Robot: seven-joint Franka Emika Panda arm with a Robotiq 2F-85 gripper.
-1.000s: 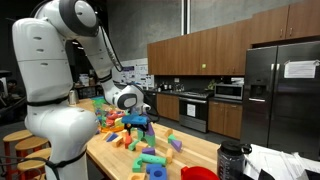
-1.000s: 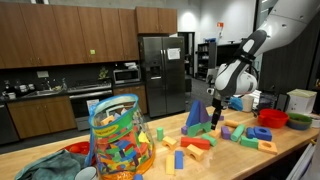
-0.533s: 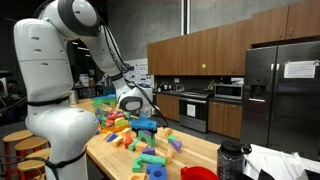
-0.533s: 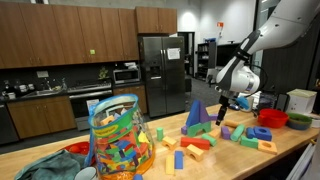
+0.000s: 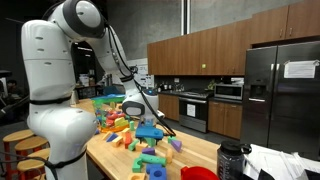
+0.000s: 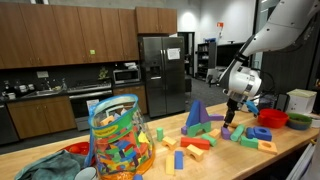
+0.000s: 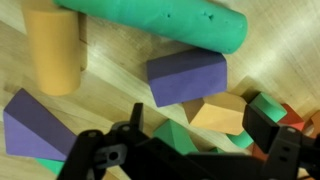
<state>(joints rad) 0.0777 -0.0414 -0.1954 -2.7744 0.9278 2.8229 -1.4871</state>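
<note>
Directly beneath the gripper [image 7: 185,140], a purple block [image 7: 187,78] is lying on the wooden table [image 7: 290,40]. Its long axis is running across the wrist view and tilting slightly up toward the right. A tan block [image 7: 222,113] is sitting just beside its lower edge. A green cylinder [image 7: 150,22] is lying crosswise above them, and an orange cylinder [image 7: 55,50] is lying near its end. The jaws are standing wide apart, gripping nothing. In an exterior view, a clear tub [image 6: 115,99] is holding many colored blocks [image 6: 117,150], well apart from the gripper. What the red bowl [image 6: 272,118] is holding cannot be made out.
</note>
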